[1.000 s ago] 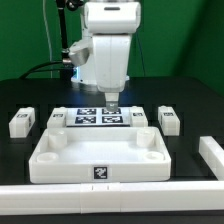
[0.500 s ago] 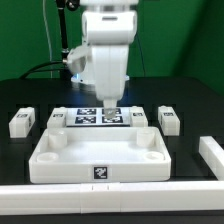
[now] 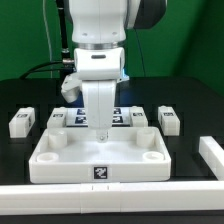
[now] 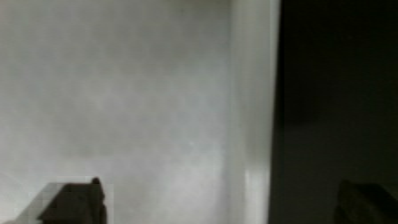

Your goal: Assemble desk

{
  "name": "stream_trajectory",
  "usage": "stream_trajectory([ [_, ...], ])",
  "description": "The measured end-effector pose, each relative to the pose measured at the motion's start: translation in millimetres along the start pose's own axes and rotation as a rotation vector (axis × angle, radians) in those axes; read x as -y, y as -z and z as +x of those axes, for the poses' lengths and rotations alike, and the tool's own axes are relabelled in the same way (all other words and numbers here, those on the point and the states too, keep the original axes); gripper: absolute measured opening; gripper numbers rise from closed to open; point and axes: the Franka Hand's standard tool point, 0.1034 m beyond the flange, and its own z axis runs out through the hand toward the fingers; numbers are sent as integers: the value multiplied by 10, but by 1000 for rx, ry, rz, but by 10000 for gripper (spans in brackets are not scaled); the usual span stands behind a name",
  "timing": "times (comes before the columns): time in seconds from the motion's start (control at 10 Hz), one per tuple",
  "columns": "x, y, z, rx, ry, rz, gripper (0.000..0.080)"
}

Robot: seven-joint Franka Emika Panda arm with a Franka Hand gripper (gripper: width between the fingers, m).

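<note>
The desk's white rimmed tabletop lies flat at the table's middle, with round sockets in its corners. Several blocky white legs with tags lie behind it: two on the exterior view's left and two on its right. My gripper hangs low over the tabletop's back edge, open and empty. In the wrist view the tabletop fills most of the picture and the dark table lies beside it. The gripper has one fingertip over the white part and the other over the dark table.
The marker board lies behind the tabletop, partly hidden by the arm. A white bar lies at the exterior view's right and a long white rail runs along the front edge. Cables hang at the back left.
The arm has come forward and down, from above the marker board to the tabletop's back edge. The jaws stayed open. No part has moved.
</note>
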Motion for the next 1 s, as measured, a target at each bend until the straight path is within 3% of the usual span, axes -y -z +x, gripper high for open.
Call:
stream_trajectory([
  [0.2, 7, -3, 0, 0, 0, 3, 602],
  [0.3, 8, -6, -1, 0, 0, 4, 422],
  [0.4, 9, -7, -1, 0, 0, 4, 422],
  [0.5, 11, -9, -1, 0, 0, 5, 221],
  [0.6, 12, -12, -1, 0, 0, 5, 90],
  [1.0, 10, -10, -1, 0, 0, 4, 53],
])
